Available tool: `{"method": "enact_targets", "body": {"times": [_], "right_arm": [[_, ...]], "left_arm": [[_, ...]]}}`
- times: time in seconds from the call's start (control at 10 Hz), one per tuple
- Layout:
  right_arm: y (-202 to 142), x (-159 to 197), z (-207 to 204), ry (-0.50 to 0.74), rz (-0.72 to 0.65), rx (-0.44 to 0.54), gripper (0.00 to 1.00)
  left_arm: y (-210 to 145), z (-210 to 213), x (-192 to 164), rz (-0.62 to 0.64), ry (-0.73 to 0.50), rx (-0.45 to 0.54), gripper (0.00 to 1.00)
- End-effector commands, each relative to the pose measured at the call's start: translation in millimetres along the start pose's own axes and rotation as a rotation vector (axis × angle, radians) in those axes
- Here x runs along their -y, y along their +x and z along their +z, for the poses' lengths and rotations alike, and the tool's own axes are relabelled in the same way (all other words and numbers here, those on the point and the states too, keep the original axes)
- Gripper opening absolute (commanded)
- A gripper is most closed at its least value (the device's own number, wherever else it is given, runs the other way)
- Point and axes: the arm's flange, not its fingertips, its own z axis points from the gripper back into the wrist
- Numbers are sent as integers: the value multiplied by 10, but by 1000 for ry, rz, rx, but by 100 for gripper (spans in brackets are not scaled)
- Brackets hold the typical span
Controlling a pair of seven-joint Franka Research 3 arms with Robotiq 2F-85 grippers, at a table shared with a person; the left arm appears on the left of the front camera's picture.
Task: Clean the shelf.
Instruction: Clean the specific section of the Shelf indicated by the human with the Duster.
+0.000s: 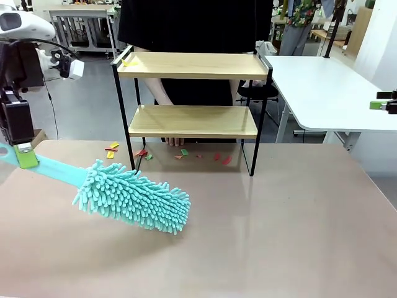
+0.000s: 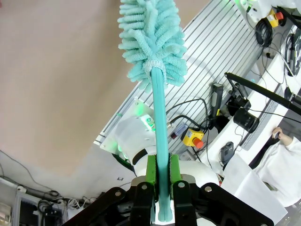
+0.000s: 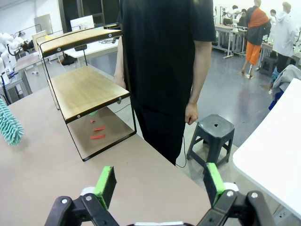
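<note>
Near left, over the edge of the tan table (image 1: 279, 236): the left gripper (image 1: 25, 155), clamped on the flat handle of a teal duster (image 1: 133, 198). Pinches that handle between both green pads (image 2: 151, 170) in the left wrist view, one pad tight against each side. Carries the fluffy head slanted down and to the right, low over the tabletop, left of centre. Cannot tell whether touching the surface or just above it.

Near right, in the right wrist view: the right gripper (image 3: 159, 174), jaws spread wide with nothing between them. Hangs beyond the table's right side, aimed toward the shelf and the person.

Farther back, at the table's far middle: the shelf (image 1: 192, 68), upright on its thin black frame, well apart from the duster head. Bears a small yellow scrap (image 1: 128, 62) at the left end of the upper board. Stands over a scatter of paper scraps (image 1: 142, 153), red, yellow and green, on the tabletop beneath the frame and just left of it.

Farthest: a person (image 1: 192, 25) in black, right behind the shelf, the fingers of one hand (image 1: 173, 141) at the table's far edge below the lower board. At far right, a white table (image 1: 329, 87). Beside the person, on the floor, a dark stool (image 3: 214, 129).
</note>
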Motion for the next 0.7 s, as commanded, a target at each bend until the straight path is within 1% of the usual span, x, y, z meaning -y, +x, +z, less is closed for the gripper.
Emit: {"method": "enact_targets", "body": {"times": [0.0, 0.2, 0.4, 0.6], "right_arm": [[26, -9, -13, 2, 4, 3, 100], [26, -9, -13, 2, 4, 3, 100], [26, -9, -13, 2, 4, 3, 100], [26, -9, -13, 2, 4, 3, 100]], "left_arm": [[-38, -5, 18, 7, -21, 15, 13], [0, 0, 0, 0, 0, 0, 13], [152, -124, 184, 49, -48, 108, 13], [384, -305, 437, 139, -82, 197, 13]]}}
